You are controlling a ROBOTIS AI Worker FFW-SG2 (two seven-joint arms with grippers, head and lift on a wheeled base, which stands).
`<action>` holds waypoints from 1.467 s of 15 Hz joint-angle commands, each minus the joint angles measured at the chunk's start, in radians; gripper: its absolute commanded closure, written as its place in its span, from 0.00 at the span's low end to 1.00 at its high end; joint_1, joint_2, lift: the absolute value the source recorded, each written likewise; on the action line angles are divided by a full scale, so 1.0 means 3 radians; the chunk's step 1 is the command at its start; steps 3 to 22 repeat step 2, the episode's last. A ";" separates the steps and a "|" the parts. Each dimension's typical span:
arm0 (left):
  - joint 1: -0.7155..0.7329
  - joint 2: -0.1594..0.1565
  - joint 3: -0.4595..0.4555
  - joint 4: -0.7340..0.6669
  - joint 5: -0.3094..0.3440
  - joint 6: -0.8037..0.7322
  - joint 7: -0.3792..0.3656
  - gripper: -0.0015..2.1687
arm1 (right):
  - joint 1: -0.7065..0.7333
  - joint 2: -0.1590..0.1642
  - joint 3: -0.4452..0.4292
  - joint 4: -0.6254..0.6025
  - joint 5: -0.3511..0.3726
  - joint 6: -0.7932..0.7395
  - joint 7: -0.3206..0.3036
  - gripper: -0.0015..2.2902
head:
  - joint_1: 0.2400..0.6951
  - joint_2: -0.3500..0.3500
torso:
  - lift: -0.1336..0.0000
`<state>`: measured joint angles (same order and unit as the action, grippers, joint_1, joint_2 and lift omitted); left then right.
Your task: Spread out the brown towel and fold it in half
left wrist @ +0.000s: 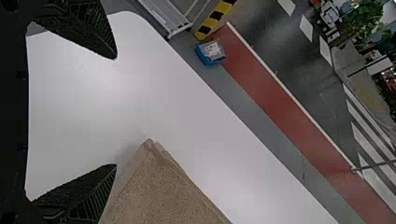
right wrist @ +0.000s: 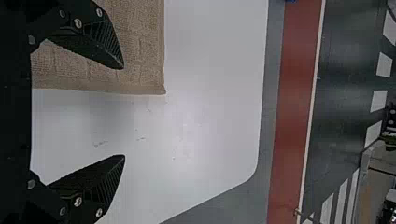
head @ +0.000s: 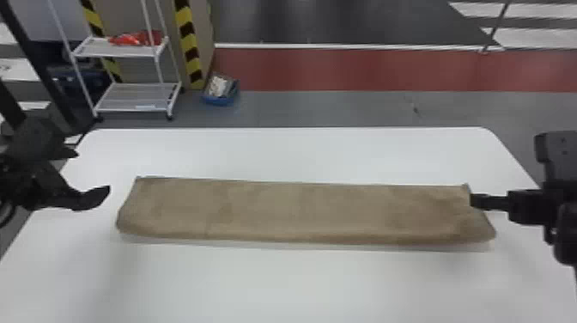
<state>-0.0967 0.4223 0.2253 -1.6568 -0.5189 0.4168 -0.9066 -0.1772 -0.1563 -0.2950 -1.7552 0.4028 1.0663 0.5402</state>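
Note:
The brown towel (head: 300,212) lies as a long folded strip across the white table, its folded edge toward me. Off its left end, my left gripper (head: 93,174) is open with nothing between its fingers. My right gripper (head: 478,201) is at the towel's right end, one finger over the cloth. In the left wrist view, a corner of the towel (left wrist: 159,186) is just beyond the open left gripper (left wrist: 116,112). The right wrist view has the towel (right wrist: 140,42) under one finger of the open right gripper (right wrist: 124,112), with bare table between the two fingers.
The white table (head: 283,283) extends around the towel on all sides. Beyond its far edge, a white wheeled shelf rack (head: 129,96) stands at the left, with a blue bin (head: 221,91) on the floor beside it.

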 commanded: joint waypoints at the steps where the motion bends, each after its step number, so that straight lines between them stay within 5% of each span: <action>1: -0.0020 0.0050 -0.0020 0.0026 -0.0004 -0.0001 -0.0005 0.02 | 0.0013 0.0076 -0.0004 -0.0045 0.0012 0.0002 -0.0001 0.10 | 1.00 0.48 | 0.04; 22: -0.0041 0.0050 -0.0035 0.0026 -0.0004 -0.0001 -0.0010 0.02 | 0.0013 0.0102 -0.0004 -0.0050 0.0017 0.0002 -0.0001 0.10 | 1.00 0.49 | 0.04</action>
